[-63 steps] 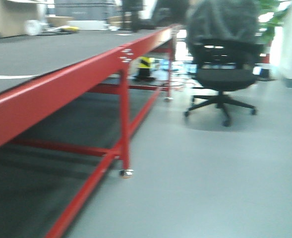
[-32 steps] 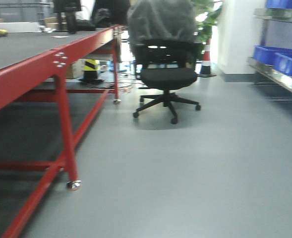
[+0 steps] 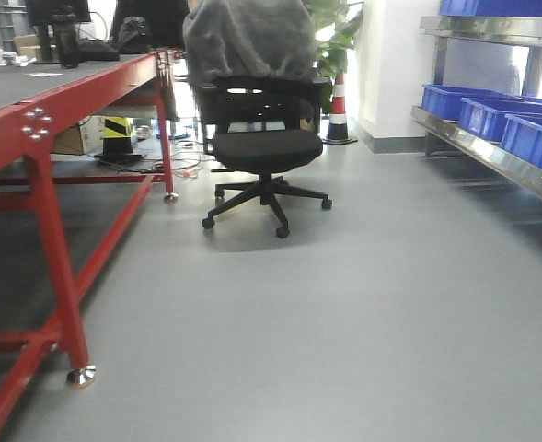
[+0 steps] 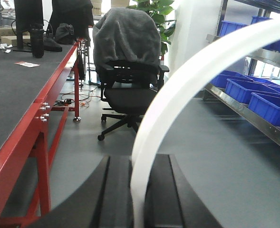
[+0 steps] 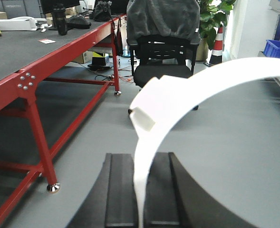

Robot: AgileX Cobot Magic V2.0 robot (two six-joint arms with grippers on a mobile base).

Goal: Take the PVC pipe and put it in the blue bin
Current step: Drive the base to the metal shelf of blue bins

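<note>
Bright, even indoor light fills every view, and daylight blows out to white behind the leafy green potted plant. The black swivel office chair casts a soft shadow on the smooth grey floor. In both wrist views the white curved plastic pipe looms near the lens, overexposed and soft-edged.

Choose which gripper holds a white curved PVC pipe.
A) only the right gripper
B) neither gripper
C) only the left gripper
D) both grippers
D: in the left wrist view a white curved PVC pipe rises from between the fingers of the left gripper, and in the right wrist view a second PVC pipe sits likewise in the right gripper.
</note>
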